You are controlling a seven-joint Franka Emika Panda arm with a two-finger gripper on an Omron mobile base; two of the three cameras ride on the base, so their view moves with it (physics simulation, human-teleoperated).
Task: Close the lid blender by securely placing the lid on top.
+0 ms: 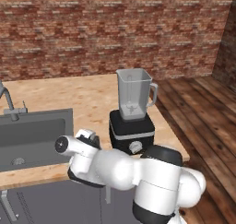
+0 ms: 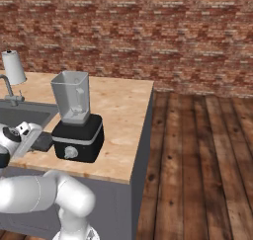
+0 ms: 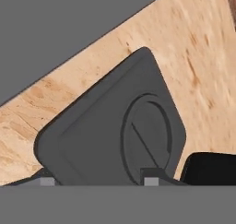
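Step was the pickup: gripper [image 3: 97, 182] hovered spread over flat dark-grey square lid [image 3: 110, 131] near the counter's [image 3: 203, 57] front edge; next, pinch it.

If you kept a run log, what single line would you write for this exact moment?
phase: reaching for lid | lid: flat on counter beside blender | jar: open, uncovered | end effector: right above lid, grip unclear

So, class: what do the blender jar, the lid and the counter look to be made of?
Jar: clear plastic or glass, since its far walls show through it. Lid: matte dark grey, probably plastic or rubber, with a moulded round centre. Counter: pale wood with visible grain.
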